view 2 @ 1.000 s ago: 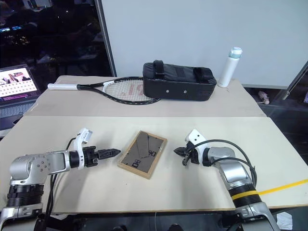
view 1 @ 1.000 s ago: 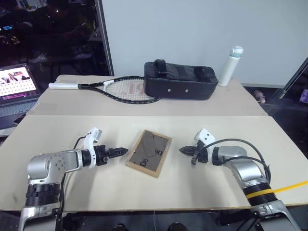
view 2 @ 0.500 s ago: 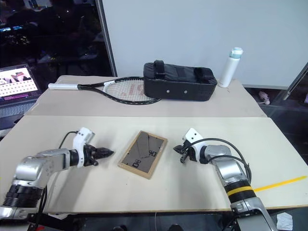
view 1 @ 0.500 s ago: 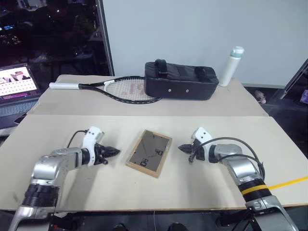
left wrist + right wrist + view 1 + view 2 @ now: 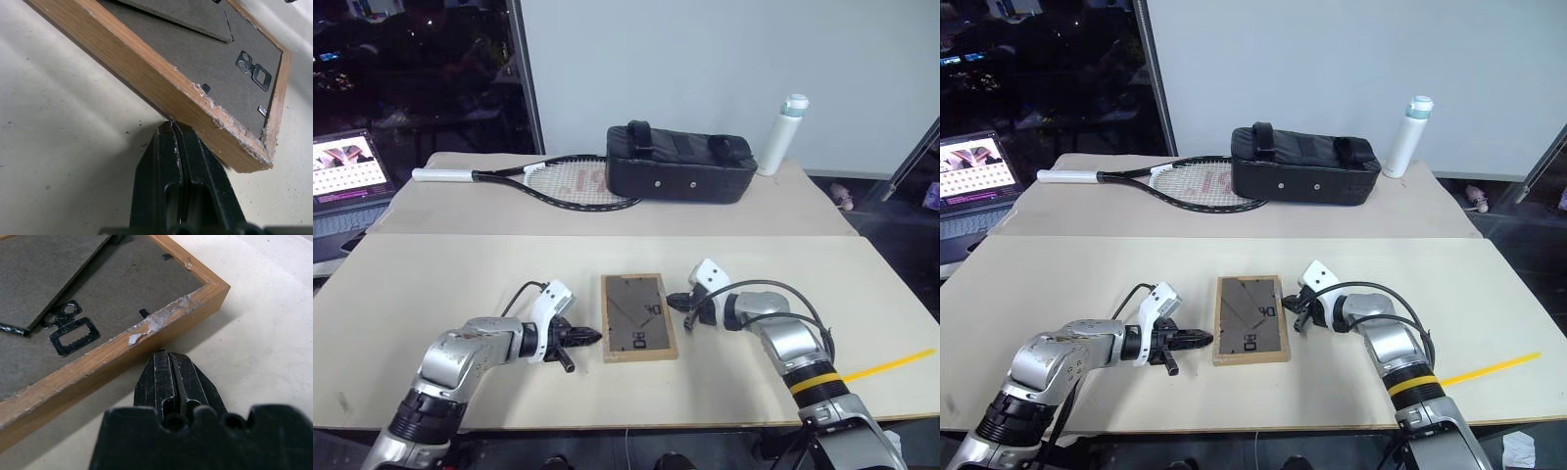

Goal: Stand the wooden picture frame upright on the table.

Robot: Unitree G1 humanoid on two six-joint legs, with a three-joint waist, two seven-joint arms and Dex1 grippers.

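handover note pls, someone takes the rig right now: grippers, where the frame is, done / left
Left gripper: shut, empty, tips at the left long edge of the wooden picture frame.
Right gripper: shut, empty, tips at the frame's right edge near its far corner.
Frame: flat on the table, back board up, stand folded against the back, between the two grippers.
Done: both grippers brought up to the frame's sides.
Left: lift the frame, fold out the stand, set it upright.
Far table: black bag, racket, bottle, all away from the work.
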